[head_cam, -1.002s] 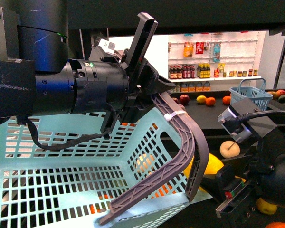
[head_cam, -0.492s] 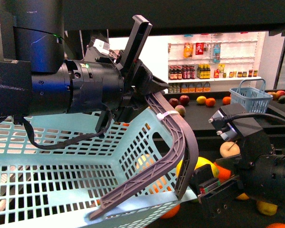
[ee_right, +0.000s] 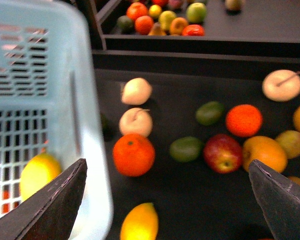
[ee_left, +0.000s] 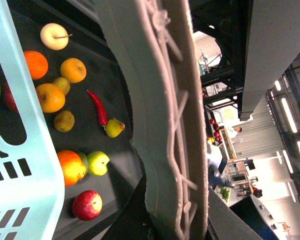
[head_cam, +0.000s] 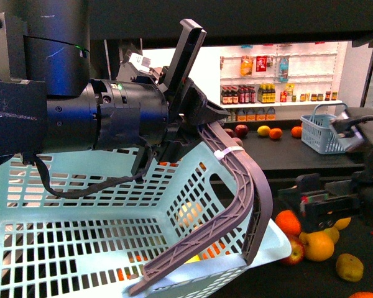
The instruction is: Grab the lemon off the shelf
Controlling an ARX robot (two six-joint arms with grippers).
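Right tool (ee_right: 167,167), jaws spread, over the shelf

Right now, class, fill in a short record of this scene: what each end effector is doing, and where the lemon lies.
Left end effector: shut on the handle of the basket
Right end effector: open, empty, over the shelf
Lemon: lying in the basket, not gripped
Nearest fruit to lemon: orange
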